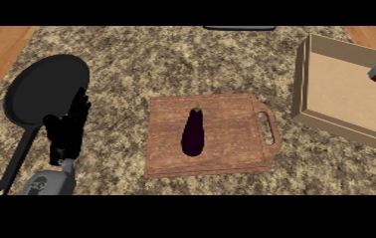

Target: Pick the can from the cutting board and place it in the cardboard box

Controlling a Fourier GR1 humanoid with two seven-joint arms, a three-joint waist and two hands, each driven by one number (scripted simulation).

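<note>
A wooden cutting board with a handle slot on its right side lies in the middle of the counter. On it lies a dark purple eggplant, lengthwise, stem pointing away from me. No can stands on the board. The open cardboard box sits at the right, partly cut off by the view's edge. A small red and dark shape shows over the box at the right edge; it is cut off and I cannot tell what it is. My left hand rests at the lower left, fingers up and straight, holding nothing. My right hand does not show.
A black frying pan lies at the left, its handle running down past my left hand. A dark flat object sits at the counter's far edge. The speckled countertop stretches between pan, board and box.
</note>
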